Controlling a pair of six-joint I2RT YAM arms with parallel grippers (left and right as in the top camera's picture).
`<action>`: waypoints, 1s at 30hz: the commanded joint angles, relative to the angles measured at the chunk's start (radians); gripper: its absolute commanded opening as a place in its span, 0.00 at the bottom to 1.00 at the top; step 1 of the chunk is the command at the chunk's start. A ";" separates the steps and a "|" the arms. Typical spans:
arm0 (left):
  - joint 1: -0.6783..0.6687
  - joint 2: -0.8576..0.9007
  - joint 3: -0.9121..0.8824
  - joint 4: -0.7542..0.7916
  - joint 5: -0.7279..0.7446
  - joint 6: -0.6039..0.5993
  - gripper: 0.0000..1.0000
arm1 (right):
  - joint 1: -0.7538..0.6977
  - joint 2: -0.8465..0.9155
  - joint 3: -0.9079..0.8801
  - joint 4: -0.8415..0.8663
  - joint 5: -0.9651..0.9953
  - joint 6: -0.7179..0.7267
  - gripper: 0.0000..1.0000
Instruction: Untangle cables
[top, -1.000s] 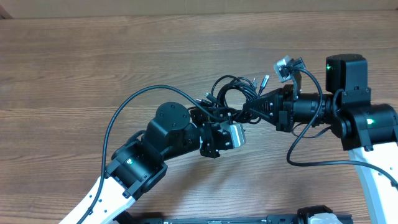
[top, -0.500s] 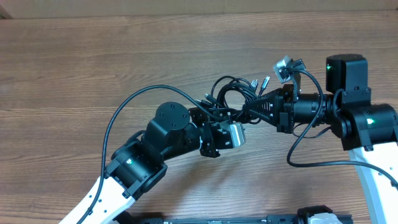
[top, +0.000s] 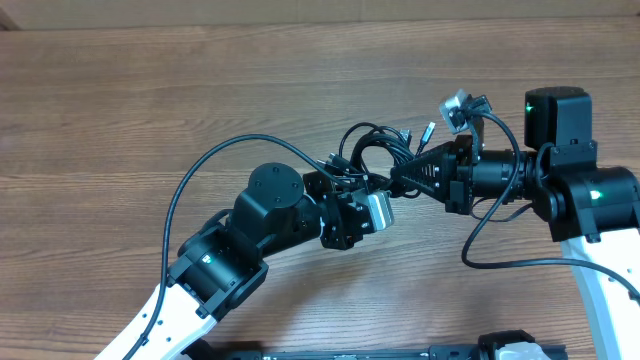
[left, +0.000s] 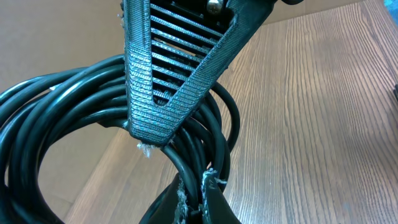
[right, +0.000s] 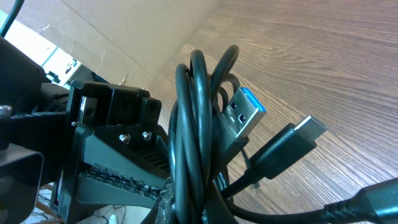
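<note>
The cables (top: 372, 148) form one tangled black bundle with small plug ends, held between both arms mid-table. My left gripper (left: 196, 198) is shut on a black strand at the bottom of the loop (left: 68, 106); in the overhead view it (top: 360, 183) sits at the bundle's near side. My right gripper (right: 205, 213) is shut on several strands (right: 193, 137) of the same bundle, its tip (top: 395, 179) right beside the left one. A blue-tongued USB plug (right: 245, 115) and a slimmer black plug (right: 292, 142) stick out to the right. A ribbed finger of the right gripper (left: 168, 81) hangs over the loop.
Bare wooden tabletop (top: 150, 90) lies all round the two arms. The left arm's own thick black wire (top: 215, 160) arches over its elbow, and the right arm's wire (top: 490, 245) loops below its wrist. A cardboard wall (right: 112, 25) backs the table's far edge.
My left gripper has closed on a strand of the bundle, and its wrist has shifted slightly. The right arm and the bundle stay where they were.
</note>
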 joint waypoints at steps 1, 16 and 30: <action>-0.013 0.008 0.000 -0.016 0.042 0.003 0.04 | 0.007 -0.012 0.013 0.018 -0.096 -0.001 0.04; -0.014 0.007 0.000 0.032 0.064 -0.149 0.04 | 0.007 -0.012 0.013 0.018 -0.005 0.005 0.82; -0.013 0.007 0.000 0.032 -0.172 -0.313 0.04 | 0.007 -0.012 0.013 0.021 0.351 0.285 1.00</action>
